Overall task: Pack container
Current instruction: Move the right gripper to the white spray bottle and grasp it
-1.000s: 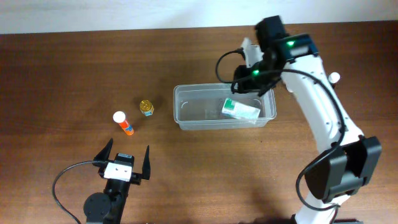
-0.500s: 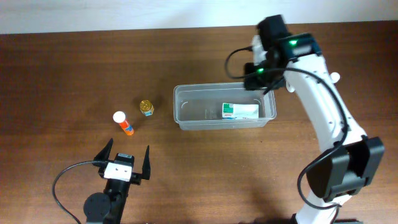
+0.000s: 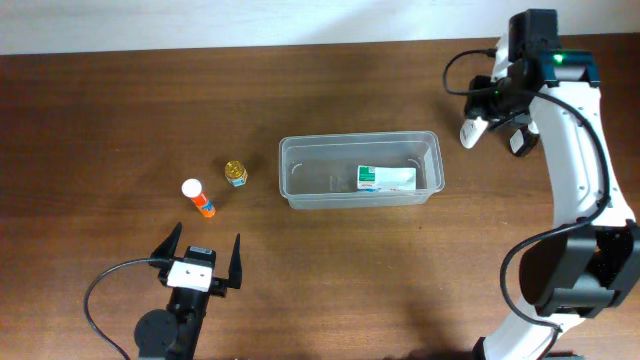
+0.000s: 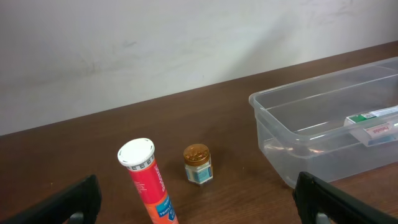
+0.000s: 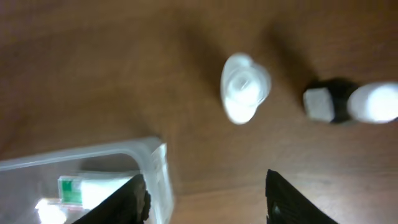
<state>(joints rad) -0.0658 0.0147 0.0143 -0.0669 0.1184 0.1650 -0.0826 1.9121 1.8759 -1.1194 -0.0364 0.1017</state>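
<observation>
The container [image 3: 300, 190], a clear rectangular tub, stands mid-table with a white and green box [image 3: 385, 179] lying flat at its right end. My right gripper [image 3: 495, 135] hovers beyond the tub's far right corner, open and empty. In the right wrist view its gripper [image 5: 205, 199] has the tub's corner [image 5: 152, 165] by the left finger, with the box [image 5: 93, 186] inside. My left gripper [image 3: 200, 258] rests open near the front edge. The left wrist view shows its gripper [image 4: 199, 208], the container [image 4: 280, 106] at right, and the box [image 4: 373, 124].
An orange tube with a white cap [image 3: 197, 198] [image 4: 146, 180] and a small gold-lidded jar [image 3: 236, 172] [image 4: 198, 163] stand left of the tub. A white bottle top [image 5: 245, 87] and a black-and-white item [image 5: 348, 104] lie on the table ahead of my right gripper.
My right gripper has let go of the box, which now lies flat in the tub. It has swung right past the tub's corner, and opened wider. The left arm is unmoved.
</observation>
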